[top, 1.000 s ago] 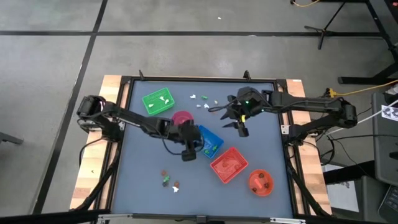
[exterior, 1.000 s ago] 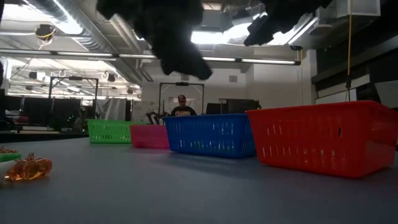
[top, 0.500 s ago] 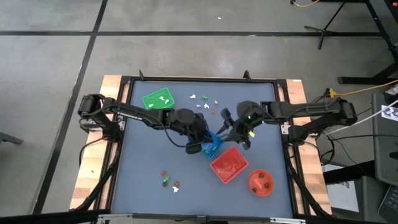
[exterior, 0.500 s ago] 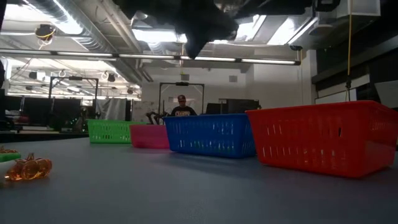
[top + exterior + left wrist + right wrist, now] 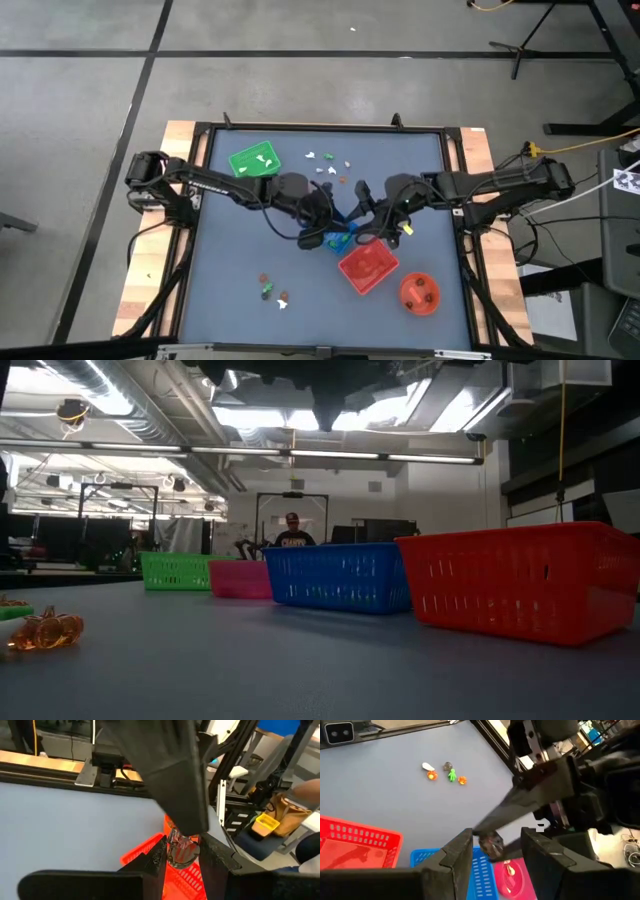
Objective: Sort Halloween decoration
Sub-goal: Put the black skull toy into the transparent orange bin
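- Nearest, saw an orange-brown trinket (image 5: 45, 631) lying on the table (image 5: 300, 670) towards its front, with a green one just beside it.
- Next, found the red tray (image 5: 520, 580), then the blue tray (image 5: 335, 575), the pink bowl (image 5: 240, 578) and the green tray (image 5: 178, 570).
- Above the blue tray, noted the left gripper (image 5: 183, 857) clamped on a dark round trinket (image 5: 491, 843).
- Met there the right gripper (image 5: 495, 851), fingers spread to either side of that same trinket.
- Farther back, spotted loose trinkets (image 5: 328, 165) near the table's far edge.
- Beyond the table, made out a person (image 5: 292, 536); shirt print too small to read.
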### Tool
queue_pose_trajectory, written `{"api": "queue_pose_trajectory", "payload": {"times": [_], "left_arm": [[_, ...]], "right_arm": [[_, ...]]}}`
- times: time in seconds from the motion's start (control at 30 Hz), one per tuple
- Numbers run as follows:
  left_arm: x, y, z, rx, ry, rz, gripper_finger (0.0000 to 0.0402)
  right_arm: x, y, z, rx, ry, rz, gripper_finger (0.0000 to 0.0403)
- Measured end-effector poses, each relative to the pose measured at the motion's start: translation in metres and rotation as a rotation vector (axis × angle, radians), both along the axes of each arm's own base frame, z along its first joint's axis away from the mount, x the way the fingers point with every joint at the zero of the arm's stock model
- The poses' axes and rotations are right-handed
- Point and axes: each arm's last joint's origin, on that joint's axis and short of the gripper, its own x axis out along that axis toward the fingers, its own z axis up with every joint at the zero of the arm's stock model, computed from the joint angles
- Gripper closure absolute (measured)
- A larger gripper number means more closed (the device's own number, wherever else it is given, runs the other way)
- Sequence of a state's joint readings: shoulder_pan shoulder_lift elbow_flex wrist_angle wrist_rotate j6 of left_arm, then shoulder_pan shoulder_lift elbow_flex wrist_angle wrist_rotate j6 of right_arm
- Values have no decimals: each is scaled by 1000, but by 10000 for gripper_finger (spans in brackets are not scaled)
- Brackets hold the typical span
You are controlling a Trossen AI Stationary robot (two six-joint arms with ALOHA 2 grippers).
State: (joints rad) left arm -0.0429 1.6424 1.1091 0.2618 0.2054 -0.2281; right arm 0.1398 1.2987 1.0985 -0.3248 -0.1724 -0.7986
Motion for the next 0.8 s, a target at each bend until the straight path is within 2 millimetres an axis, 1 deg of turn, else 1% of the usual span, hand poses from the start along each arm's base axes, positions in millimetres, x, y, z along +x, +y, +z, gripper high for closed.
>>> {"api": "queue_pose_trajectory", "payload": {"times": [0.13,0.3,0.5,0.8], "left_arm": [[0,-4,2,-1,-21,-11,326],[1,-7,4,-3,-46,-19,326],[0,-8,5,-12,-47,-40,326],[1,-8,5,-16,-54,-46,326]], "right_arm": [[0,0,0,-28,-12,21,237],[0,2,0,-52,-28,96,237],[0,2,0,-70,-36,117,237],[16,5,-11,-61,-42,133,237]]}}
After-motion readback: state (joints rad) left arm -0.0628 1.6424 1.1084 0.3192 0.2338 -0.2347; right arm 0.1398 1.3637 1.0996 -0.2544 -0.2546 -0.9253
